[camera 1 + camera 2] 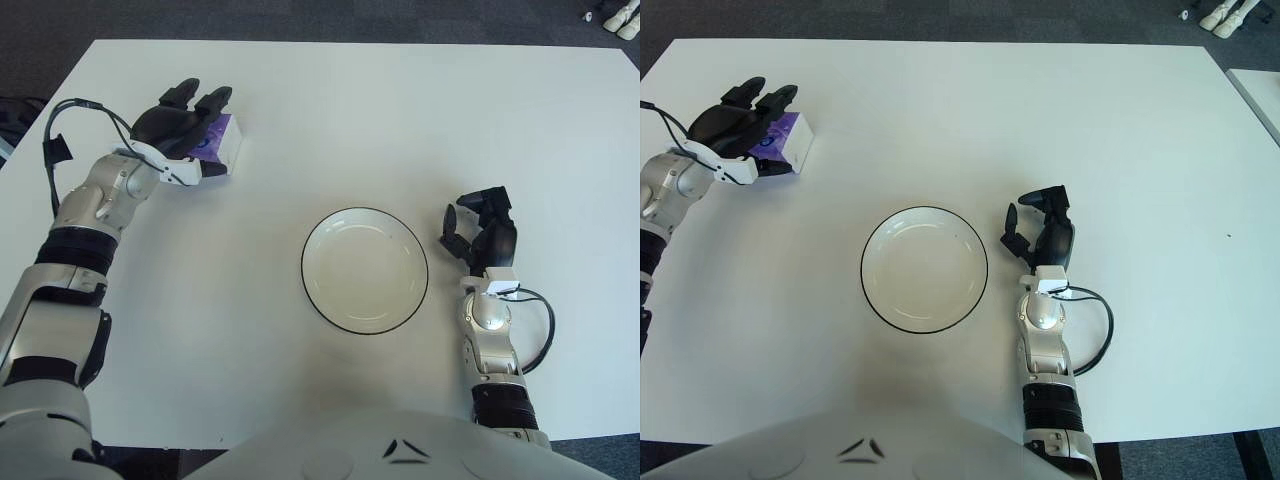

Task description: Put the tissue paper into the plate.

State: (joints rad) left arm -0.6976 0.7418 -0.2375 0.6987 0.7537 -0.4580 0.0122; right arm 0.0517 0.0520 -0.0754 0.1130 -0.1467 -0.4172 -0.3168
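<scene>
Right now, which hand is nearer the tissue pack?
Left. The left hand is over the purple tissue pack at the table's far left; the right hand sits right of the plate, far from it.
</scene>
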